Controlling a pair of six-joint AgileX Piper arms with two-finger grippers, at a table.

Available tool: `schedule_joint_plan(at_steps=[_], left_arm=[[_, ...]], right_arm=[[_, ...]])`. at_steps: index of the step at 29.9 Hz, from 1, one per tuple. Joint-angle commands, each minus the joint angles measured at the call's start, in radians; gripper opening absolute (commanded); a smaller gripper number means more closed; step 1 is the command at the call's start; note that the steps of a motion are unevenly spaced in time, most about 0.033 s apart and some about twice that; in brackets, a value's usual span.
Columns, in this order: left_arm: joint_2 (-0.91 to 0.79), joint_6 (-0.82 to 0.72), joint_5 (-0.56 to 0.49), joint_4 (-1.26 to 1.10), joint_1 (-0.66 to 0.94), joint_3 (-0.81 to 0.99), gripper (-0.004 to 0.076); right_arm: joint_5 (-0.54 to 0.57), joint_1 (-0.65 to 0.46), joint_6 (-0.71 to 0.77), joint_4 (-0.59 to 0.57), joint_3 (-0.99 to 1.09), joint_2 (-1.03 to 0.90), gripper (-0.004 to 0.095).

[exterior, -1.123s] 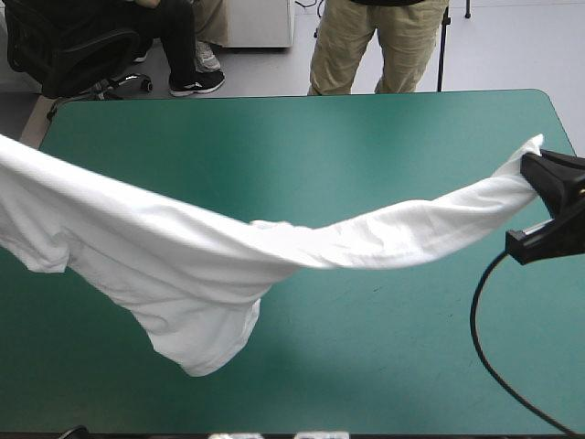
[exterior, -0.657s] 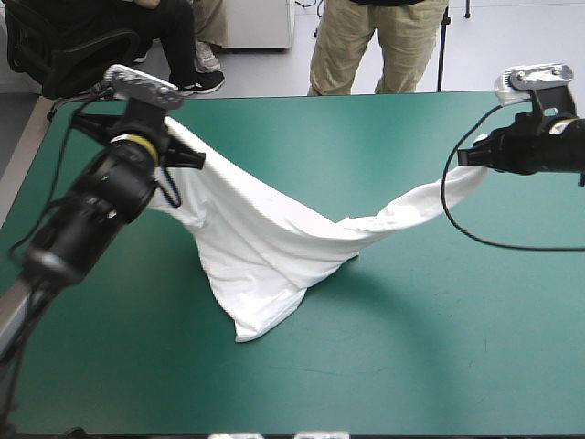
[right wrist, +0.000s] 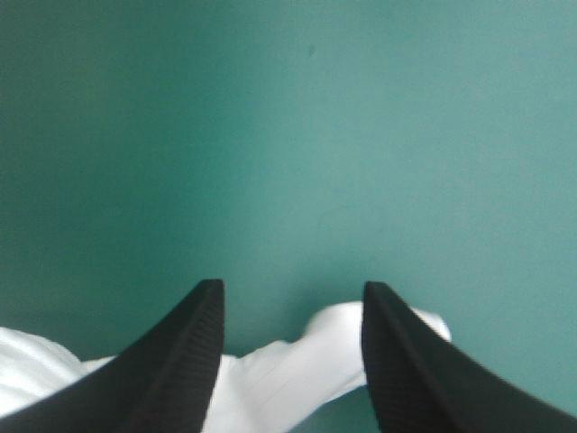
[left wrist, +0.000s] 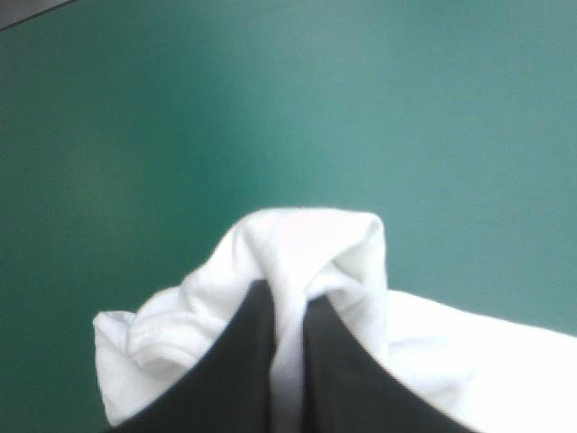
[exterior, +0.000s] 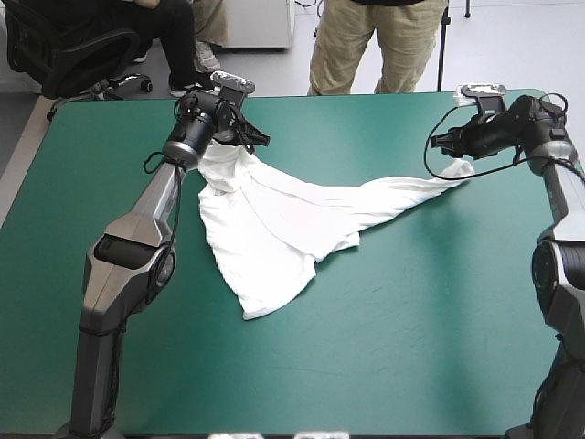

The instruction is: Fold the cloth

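T-shirt (exterior: 274,229) rumpled on teal-green table (exterior: 420,320), bulk left of centre, one strip trailing toward far right, left hand (left wrist: 287,290) pinched on a bunched fold (far-left end), right hand (right wrist: 293,293) spread wide, gripping nothing, strip's tip between its fingers

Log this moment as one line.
left gripper: shut on T-shirt | right gripper: open over T-shirt end | T-shirt: crumpled, mostly lying on table

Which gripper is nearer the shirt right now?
Left. The left gripper is shut on the T-shirt; the right gripper is open, over its other end.
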Motion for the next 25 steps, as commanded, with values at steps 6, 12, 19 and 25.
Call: schedule_joint_plan(at_steps=[6,12,19,25], left_arm=[[-0.079,0.054,0.006,-0.009,0.01,-0.039,0.0391],[-0.17,0.084,0.064,0.0,0.011,-0.039,0.0497],[-0.384,0.231,0.28,-0.209,0.011,0.023,0.0493],[-0.605,0.293,0.28,-0.319,-0.041,0.335,0.0429]], right_arm=[[-0.063,-0.006,-0.006,0.018,-0.051,-0.058,0.0561],[0.033,-0.006,-0.006,0.007,-0.132,-0.088,0.0561],[0.286,-0.006,0.015,0.052,-0.257,-0.196,0.0528],[0.416,-0.006,0.038,0.08,-0.237,-0.371,0.0453]])
